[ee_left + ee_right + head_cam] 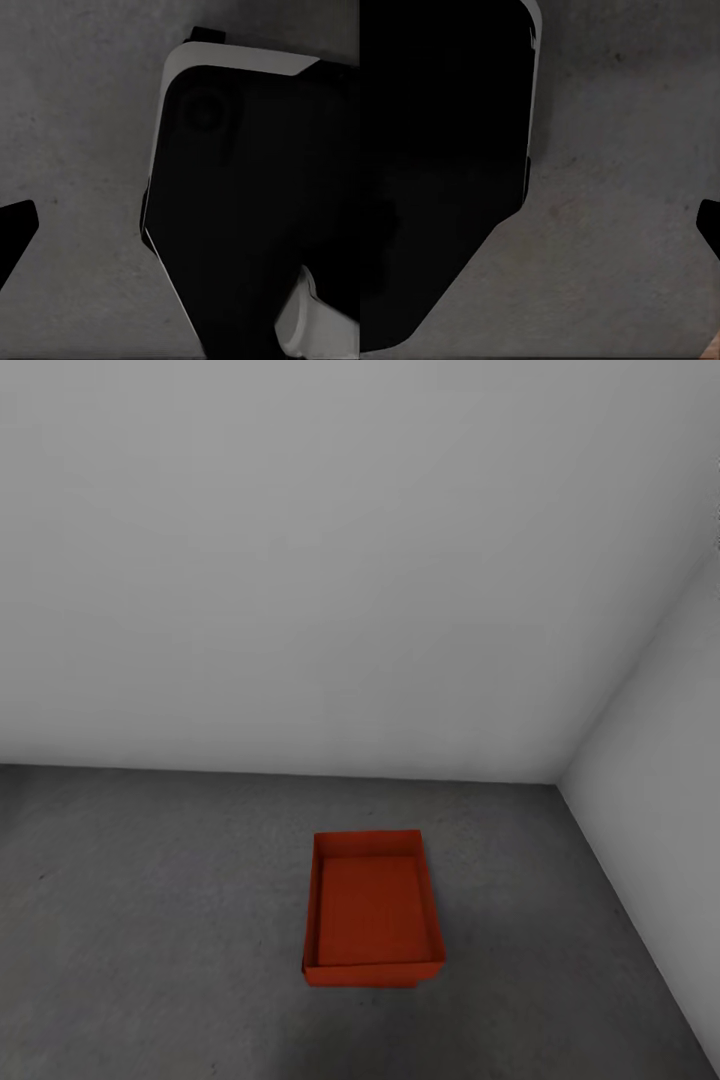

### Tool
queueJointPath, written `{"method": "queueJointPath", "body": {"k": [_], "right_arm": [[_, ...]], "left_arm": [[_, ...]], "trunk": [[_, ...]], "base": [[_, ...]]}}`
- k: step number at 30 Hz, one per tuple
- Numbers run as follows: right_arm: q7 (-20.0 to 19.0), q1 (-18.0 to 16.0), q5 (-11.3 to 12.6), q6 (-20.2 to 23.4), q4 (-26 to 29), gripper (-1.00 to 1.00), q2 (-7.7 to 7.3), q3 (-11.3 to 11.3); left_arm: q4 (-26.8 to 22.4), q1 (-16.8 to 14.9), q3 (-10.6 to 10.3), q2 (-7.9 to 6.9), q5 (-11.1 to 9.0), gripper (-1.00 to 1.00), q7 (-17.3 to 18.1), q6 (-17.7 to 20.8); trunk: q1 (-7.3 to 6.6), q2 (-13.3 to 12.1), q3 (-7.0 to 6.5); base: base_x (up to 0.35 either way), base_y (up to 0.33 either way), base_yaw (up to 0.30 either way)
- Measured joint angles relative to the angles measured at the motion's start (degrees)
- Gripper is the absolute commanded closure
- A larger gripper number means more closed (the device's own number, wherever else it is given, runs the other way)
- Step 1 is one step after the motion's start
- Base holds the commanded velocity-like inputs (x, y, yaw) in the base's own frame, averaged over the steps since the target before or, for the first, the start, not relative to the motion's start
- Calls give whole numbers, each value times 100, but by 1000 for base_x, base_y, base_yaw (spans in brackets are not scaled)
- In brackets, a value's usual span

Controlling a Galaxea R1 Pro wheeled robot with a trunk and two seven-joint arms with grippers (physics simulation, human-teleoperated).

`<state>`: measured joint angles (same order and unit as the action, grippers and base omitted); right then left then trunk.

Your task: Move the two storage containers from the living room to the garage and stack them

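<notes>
- Orange-red plastic marks the storage container (372,908) in the head view; it sits open-topped on the dark grey concrete floor (150,920), near the corner where 2 pale walls meet; a sliver of the same colour juts out under its near right corner, and whether that is a 2nd bin nested below cannot be told
- Grey-white, the back wall (300,560) runs across the head view; the side wall (660,760) slants down at the right; the container stands well apart from both
- Mottled concrete floor shows in the left wrist view beside the robot's dark base with its white rim (247,195); a black finger tip (15,229) pokes in at the picture's edge; whether the left gripper is apart or together cannot be told
- Similar concrete shows in the right wrist view beside the black body (435,150); 1 dark finger tip (711,225) shows at the edge; the right gripper's spread cannot be told either
</notes>
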<state>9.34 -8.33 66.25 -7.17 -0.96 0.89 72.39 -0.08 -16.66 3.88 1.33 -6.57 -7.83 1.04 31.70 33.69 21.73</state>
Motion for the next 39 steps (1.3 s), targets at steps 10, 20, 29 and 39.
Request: {"method": "queueJointPath", "body": {"k": [10, 20, 29, 39], "right_arm": [[0, 34, 3, -2, 0, -100, -4, -1], [0, 35, 15, 3, 0, -100, -14, -1], [0, 35, 6, 3, 0, -100, -19, -1], [0, 35, 6, 3, 0, -100, -8, -1]], "left_arm": [[0, 92, -1, -6, -2, -100, 199, -10], [0, 95, -1, -3, 4, -100, 204, -24], [-1, 95, -1, -3, 3, -100, 203, -160], [1, 103, -1, -3, 5, -100, 207, -180]], "trunk": [[0, 0, -90], [0, 0, -180], [0, 0, -261], [0, 0, -351]], "base": [[0, 0, 0], [0, 0, 0], [0, 0, 0], [0, 0, 0]]}}
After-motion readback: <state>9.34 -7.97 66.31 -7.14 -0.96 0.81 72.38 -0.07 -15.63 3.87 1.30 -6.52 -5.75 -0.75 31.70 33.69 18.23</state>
